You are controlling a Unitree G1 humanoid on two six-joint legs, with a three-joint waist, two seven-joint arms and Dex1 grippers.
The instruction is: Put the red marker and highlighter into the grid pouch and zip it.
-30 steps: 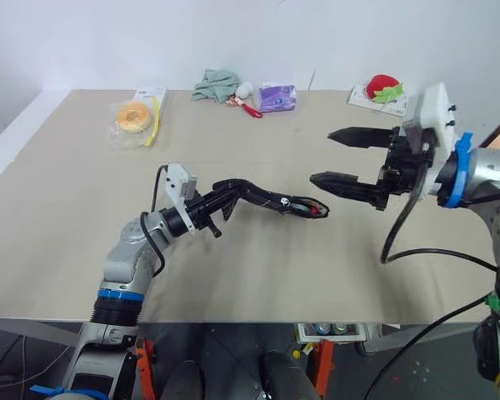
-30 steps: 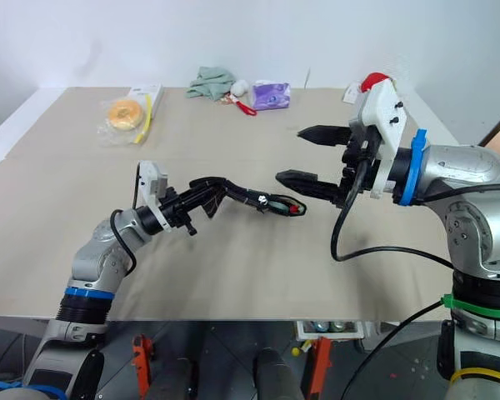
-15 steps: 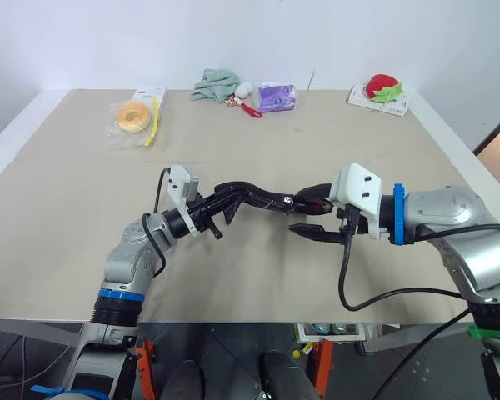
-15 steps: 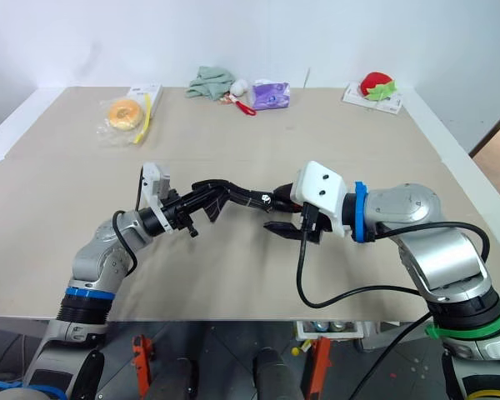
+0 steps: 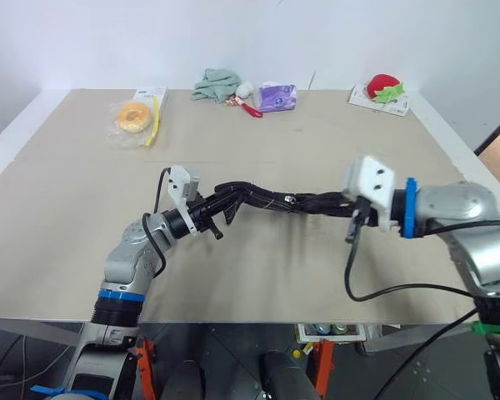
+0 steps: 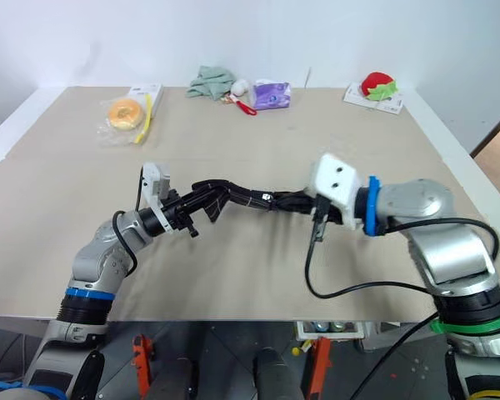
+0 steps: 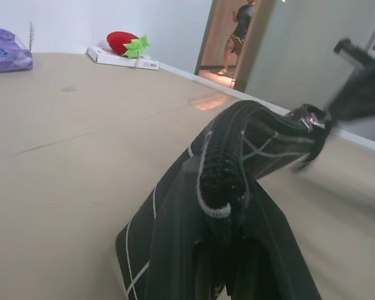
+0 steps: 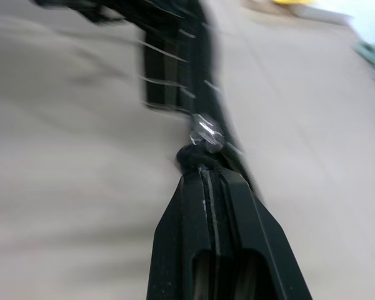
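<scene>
A beige table (image 5: 258, 275) fills the scene, with all the clutter along its far edge. At far left a doughnut (image 5: 133, 115) sits in a clear bag, touching a white and yellow packet (image 5: 154, 107). Near the middle lie a green cloth (image 5: 216, 84), a small white and red thing (too small to tell) (image 5: 247, 97) and a purple pack (image 5: 277, 97). At far right a plush strawberry (image 5: 384, 87) rests on a flat white box (image 5: 378, 103).
</scene>
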